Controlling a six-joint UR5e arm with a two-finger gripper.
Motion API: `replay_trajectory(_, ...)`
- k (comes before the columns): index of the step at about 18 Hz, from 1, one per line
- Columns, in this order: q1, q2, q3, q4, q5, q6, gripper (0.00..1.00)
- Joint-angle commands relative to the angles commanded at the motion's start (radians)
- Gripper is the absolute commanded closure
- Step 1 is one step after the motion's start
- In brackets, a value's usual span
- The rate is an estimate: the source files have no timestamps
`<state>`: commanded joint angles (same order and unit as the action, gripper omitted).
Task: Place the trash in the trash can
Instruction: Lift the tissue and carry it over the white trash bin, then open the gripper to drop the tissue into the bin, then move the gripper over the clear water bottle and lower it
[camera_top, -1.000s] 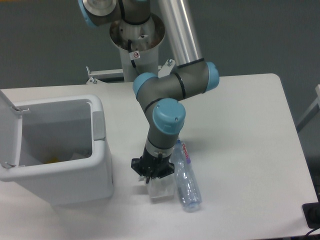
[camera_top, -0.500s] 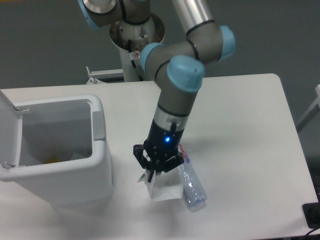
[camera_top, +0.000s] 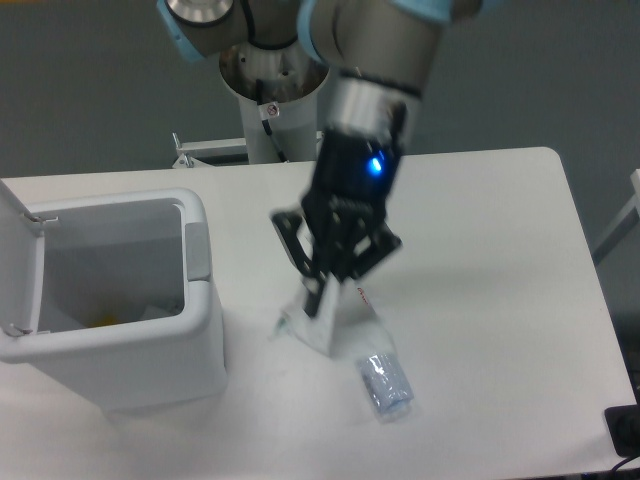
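Rising off the table now, the plastic bag (camera_top: 322, 322) hangs from the gripper (camera_top: 320, 296), where half a second ago it lay flat on the white surface beside the bottle (camera_top: 384, 380) with the fingers low over it. The fingers look closed on the bag's upper edge, though motion blur makes the exact pinch hard to read, and the bag's lower corner is well clear of the table. That lift tells me the grasp has taken, so the first piece of trash is on its way; what remains is the carry leftward to the trash can (camera_top: 205, 330), and the bottle is yet to be dealt with. The bottle lies on its side just to the right of the hanging bag, its lower end showing clearly and its upper part partly hidden behind the bag; it appears to sit much where it did a moment ago. The trash can stands at the left of the table (camera_top: 500, 260) with its lid flipped open and its grey inside showing, a few scraps at the bottom, well apart from the bag. As for the arm, the wrist has come up and swung toward the camera, tilted well over with a blue light glowing on it, the upper joints now cut off at the top of the view.
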<state>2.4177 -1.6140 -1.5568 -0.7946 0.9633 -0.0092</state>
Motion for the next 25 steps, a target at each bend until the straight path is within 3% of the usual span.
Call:
replay_trajectory(5, -0.129, 0.077, -0.138, 0.009, 0.031, 0.017, 0.99)
replay_trajectory(11, -0.201, 0.037, -0.128, 0.018, 0.032, 0.026, 0.87)
replay_trajectory(13, -0.213, 0.02, -0.095, 0.018, 0.032, 0.043, 0.43)
replay_trajectory(14, -0.213, 0.017, -0.088, 0.018, 0.034, 0.057, 0.31)
replay_trajectory(18, -0.212, 0.019, -0.057, 0.012, 0.034, 0.067, 0.13)
replay_trajectory(22, -0.2, 0.028, -0.029, 0.006, 0.055, 0.067, 0.08)
replay_trajectory(25, -0.079, -0.007, -0.042, 0.006, 0.086, 0.067, 0.05)
